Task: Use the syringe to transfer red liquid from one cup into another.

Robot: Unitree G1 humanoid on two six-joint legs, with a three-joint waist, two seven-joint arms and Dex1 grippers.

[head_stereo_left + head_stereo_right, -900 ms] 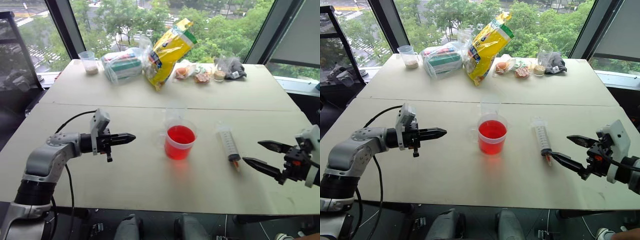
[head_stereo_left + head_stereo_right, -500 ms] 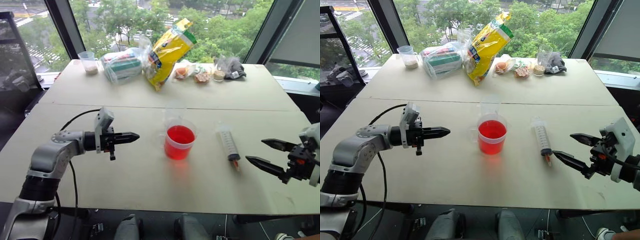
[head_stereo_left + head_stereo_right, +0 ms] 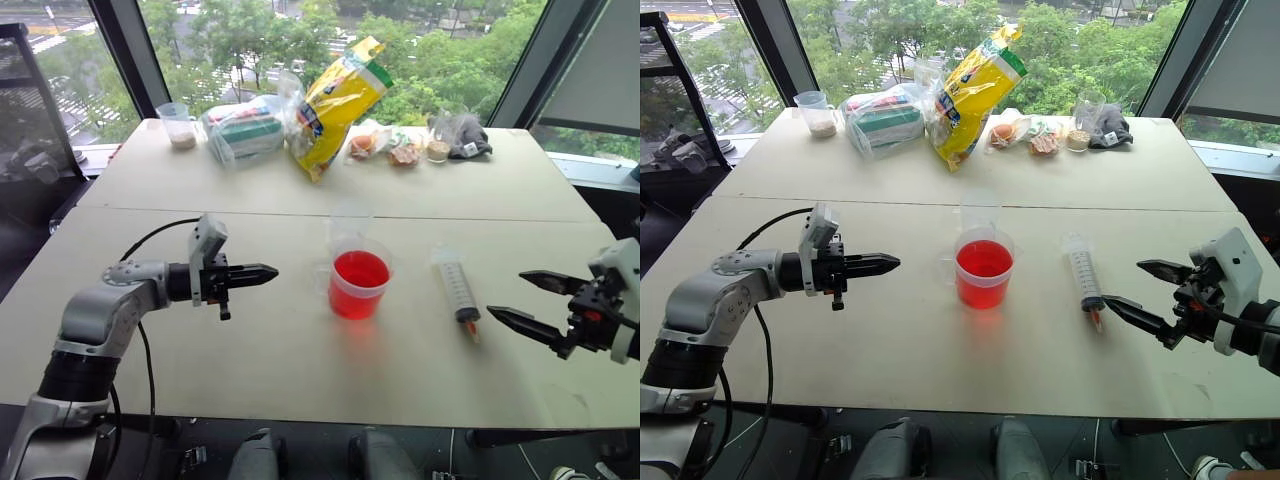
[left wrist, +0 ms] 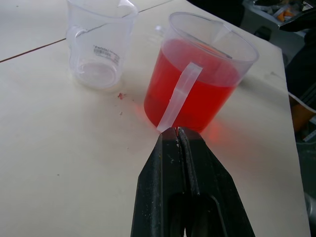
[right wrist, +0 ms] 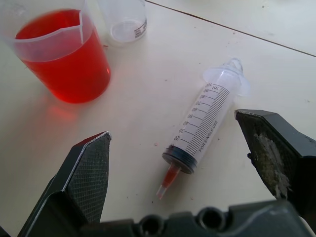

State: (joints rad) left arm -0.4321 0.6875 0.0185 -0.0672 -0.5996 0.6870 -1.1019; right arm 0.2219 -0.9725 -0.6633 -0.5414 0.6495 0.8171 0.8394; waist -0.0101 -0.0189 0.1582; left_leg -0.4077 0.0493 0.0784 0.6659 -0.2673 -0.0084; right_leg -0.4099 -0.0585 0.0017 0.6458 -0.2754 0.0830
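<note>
The red cup (image 3: 359,283) stands mid-table, about two thirds full of red liquid (image 4: 190,101), its handle turned toward my left gripper. Directly behind it is the colourless clear cup (image 3: 347,222), which looks empty. The syringe (image 3: 458,287) lies flat to the right of the red cup, with its reddish tip toward the table's front edge. My left gripper (image 3: 262,272) is shut on nothing and points level at the red cup from the left, a short gap away. Just right of the syringe's tip hovers my right gripper (image 3: 506,293), open and apart from the syringe (image 5: 202,123).
Along the far edge by the window lie a yellow bag (image 3: 335,100), a clear bag with green contents (image 3: 245,130), small snack packets (image 3: 390,148), a dark pouch (image 3: 468,140) and a small cup of beige powder (image 3: 180,125). A seam (image 3: 150,210) crosses the table.
My left gripper has edged a little right toward the red cup and then held still. The right gripper has kept its height, still open. Cups and syringe have not moved.
</note>
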